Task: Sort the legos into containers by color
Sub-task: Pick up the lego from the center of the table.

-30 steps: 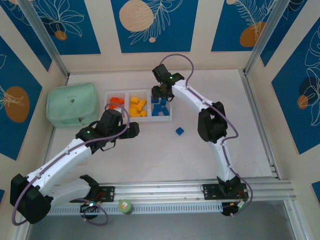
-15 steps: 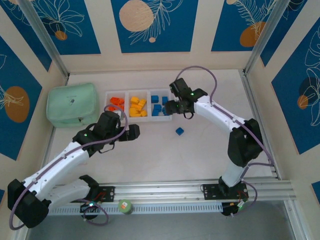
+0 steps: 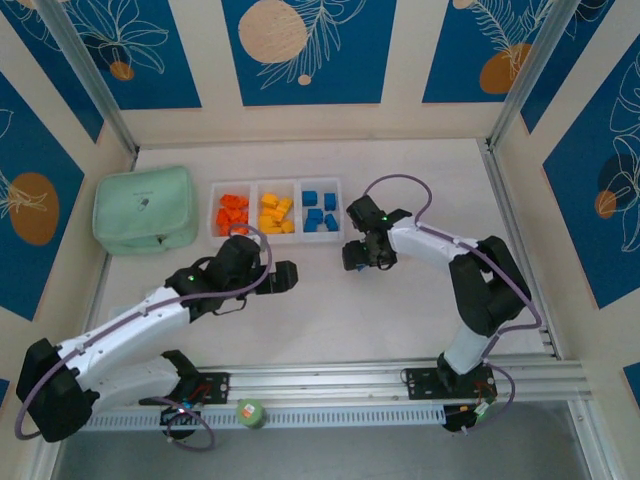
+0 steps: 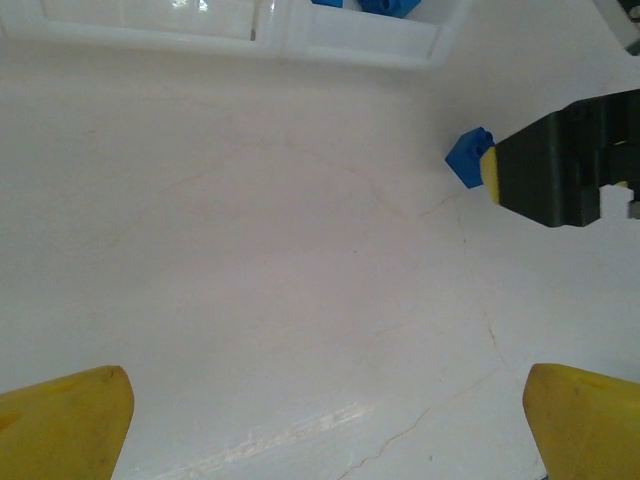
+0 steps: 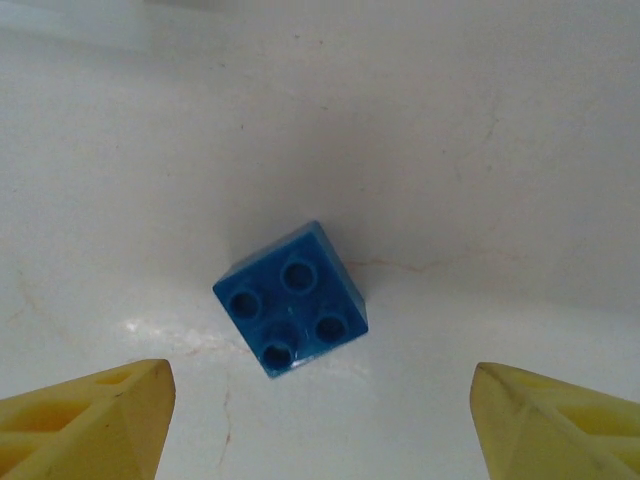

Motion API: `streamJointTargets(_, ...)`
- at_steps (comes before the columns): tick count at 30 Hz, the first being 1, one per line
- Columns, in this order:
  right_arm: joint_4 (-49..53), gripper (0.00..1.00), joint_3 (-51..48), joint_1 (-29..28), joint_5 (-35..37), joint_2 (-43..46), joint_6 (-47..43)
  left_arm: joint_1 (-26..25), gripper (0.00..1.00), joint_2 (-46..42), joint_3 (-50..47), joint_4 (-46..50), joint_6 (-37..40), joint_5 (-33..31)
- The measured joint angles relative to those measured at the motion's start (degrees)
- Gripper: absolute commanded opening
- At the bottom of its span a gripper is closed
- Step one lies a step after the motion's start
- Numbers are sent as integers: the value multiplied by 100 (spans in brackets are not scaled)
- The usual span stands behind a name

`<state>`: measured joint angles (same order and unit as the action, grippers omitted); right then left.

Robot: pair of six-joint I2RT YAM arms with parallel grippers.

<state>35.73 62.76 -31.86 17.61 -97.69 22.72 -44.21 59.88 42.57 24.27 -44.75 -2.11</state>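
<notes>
Tabletop (image 3: 420, 190) bears one loose blue lego (image 5: 291, 299) under spread right fingers (image 5: 90, 410); left fingers (image 4: 60, 415) spread.

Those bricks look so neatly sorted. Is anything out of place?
Yes: one blue brick lies alone on the bare table, studs up, under the open right hand, while the rest sit sorted by colour in the tray.

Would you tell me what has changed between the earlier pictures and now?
The right gripper left the tray's blue compartment and came toward the near edge, jaws open, above the loose blue brick. The left gripper, open, shifted slightly right. Brick, tray and pouch stayed put.
</notes>
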Motion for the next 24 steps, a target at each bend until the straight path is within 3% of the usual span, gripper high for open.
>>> streamJointTargets(12,-111,56,332,-4,57,-734,-136,-136,99,262,0,-203,-133,-142)
streamJointTargets(20,-168,33,461,-15,125,-857,-210,-136,99,262,0,-201,-129,-210)
streamJointTargets(24,-162,29,474,-81,127,-839,-240,-136,99,262,0,-199,-129,-245)
